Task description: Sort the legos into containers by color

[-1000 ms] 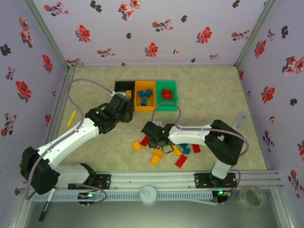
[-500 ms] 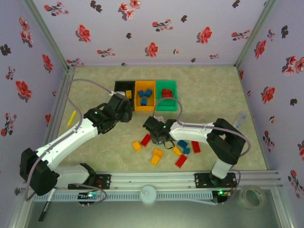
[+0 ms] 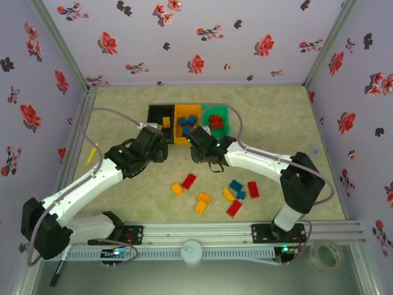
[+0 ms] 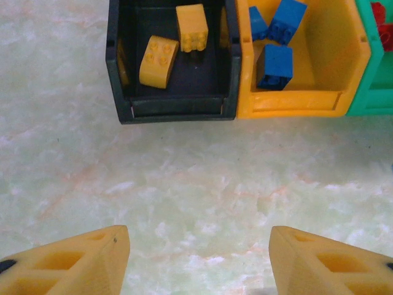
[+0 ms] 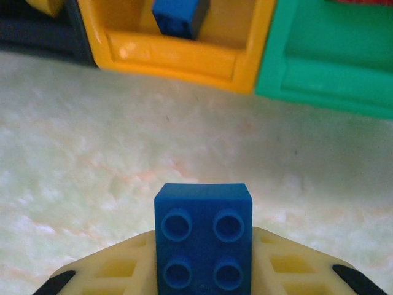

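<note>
Already in containers: some legos, colour-sorted
Loose on table: about nine
Right gripper: clamped on blue brick
Left gripper: spread, empty

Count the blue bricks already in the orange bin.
3, all in the orange bin: one blue brick by its left wall, one beside that, one nearer the front wall. More may be hidden beneath them.

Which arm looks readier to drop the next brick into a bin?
The right. The right arm's fingers are shut on a blue brick just before the orange bin, which already holds blue bricks. The left arm's fingers stand open and empty before the black bin.
</note>
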Robot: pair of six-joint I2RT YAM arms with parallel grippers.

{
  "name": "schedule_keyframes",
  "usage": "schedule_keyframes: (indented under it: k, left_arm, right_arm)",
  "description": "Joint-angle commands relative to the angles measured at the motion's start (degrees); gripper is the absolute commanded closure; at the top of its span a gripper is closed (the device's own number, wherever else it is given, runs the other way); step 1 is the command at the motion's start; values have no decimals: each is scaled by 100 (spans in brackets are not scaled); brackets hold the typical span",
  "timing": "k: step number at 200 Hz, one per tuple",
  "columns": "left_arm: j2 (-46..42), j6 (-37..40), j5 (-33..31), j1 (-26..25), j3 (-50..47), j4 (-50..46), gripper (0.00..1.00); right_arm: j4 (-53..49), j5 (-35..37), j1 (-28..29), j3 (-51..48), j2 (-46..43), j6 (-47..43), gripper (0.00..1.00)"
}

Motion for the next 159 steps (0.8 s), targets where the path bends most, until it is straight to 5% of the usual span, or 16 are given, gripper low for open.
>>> schedule_keyframes:
  k: [1,159]
  left_arm:
    - [-142,-171,-47,34,-134,73,38]
    - [-515,-256,-28,99,-374,-205,38]
  right_arm:
    - [-124,166,-124,474,192,-337,69]
    - [165,-596,-1007,3491,2362,-932,67]
